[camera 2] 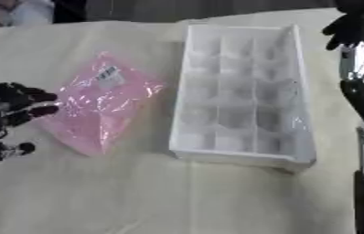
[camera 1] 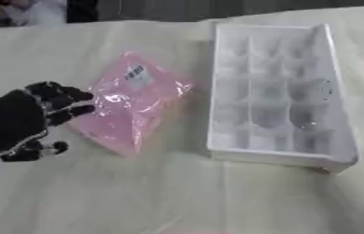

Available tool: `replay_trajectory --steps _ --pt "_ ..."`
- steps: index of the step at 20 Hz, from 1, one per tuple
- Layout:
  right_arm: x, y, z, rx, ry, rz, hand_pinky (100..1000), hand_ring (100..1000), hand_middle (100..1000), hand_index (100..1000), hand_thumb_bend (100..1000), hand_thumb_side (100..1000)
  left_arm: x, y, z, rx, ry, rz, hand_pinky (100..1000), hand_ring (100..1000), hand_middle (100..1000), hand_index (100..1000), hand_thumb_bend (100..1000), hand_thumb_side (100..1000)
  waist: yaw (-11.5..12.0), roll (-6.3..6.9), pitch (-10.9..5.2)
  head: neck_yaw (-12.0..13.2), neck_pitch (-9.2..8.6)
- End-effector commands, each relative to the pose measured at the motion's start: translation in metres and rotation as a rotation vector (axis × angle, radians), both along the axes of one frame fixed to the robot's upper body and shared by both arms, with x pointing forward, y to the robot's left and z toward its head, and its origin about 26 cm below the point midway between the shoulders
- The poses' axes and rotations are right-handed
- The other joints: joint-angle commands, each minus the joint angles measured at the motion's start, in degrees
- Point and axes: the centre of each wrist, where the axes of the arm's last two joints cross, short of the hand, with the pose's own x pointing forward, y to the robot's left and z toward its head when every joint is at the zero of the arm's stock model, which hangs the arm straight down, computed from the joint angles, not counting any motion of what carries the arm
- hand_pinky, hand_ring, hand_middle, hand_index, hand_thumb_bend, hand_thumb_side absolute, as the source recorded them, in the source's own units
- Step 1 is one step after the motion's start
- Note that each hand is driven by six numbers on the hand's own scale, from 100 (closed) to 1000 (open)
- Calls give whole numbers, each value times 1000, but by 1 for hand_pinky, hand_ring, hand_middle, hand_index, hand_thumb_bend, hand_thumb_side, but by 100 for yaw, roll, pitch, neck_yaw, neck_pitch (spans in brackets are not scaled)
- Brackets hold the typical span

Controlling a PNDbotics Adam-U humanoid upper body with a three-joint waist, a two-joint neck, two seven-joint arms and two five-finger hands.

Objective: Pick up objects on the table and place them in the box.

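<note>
1. no text, brand, number or sign can be read anywhere.
2. the pink bag point(camera 1: 133, 103) carries a small white label point(camera 1: 138, 75) with dark marks near its far end, slightly toward the white box point(camera 1: 277, 91); the marks are too blurred to make out as letters or digits.
3. the white box itself shows small dark marks on its right wall.

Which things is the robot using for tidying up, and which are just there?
For the job:
pink packet
white box
left hand, reaching beside the packet

Just there:
cream tablecloth
right hand, raised at the far right edge
</note>
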Motion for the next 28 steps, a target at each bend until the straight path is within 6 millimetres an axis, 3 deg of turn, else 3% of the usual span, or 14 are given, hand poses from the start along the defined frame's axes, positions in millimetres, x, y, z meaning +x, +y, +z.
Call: replay_trajectory --steps 1,6,7,8,12,19,28 --pt "-3 -4 9 -19 -35 -17 361 504 658 693 100 534 -2 0 10 40 -26 -29 702 821 840 903 798 100 57 15 -78 -100 -21" --pt "-4 -6 8 -14 -31 -30 360 504 659 694 100 531 -6 -6 -10 -40 43 -51 696 801 830 882 805 100 162 9 -79 -162 -21" --pt "-4 -6 8 -12 -30 -32 360 504 659 694 100 554 -7 -6 -17 -60 68 -46 696 803 831 884 363 100 175 -1 -79 -186 -21" --pt "-4 -6 8 -10 -30 -33 361 504 659 694 100 532 -7 -7 -22 -74 85 -42 691 795 825 876 807 100 184 -8 -82 -200 -21" --pt "-4 -6 7 -1 -28 -40 361 504 659 693 100 531 -11 -7 -34 -118 80 23 654 783 816 867 802 100 222 -25 -101 -219 -21" --pt "-4 -7 6 13 -30 -55 361 504 659 693 100 531 -14 -6 -45 -221 -73 160 623 761 796 842 788 100 302 -52 -117 -293 -21" --pt "-3 -5 5 41 -37 -63 362 504 658 692 100 531 -15 -12 -67 -330 -96 201 595 732 774 810 772 100 307 -121 -137 -356 -21"
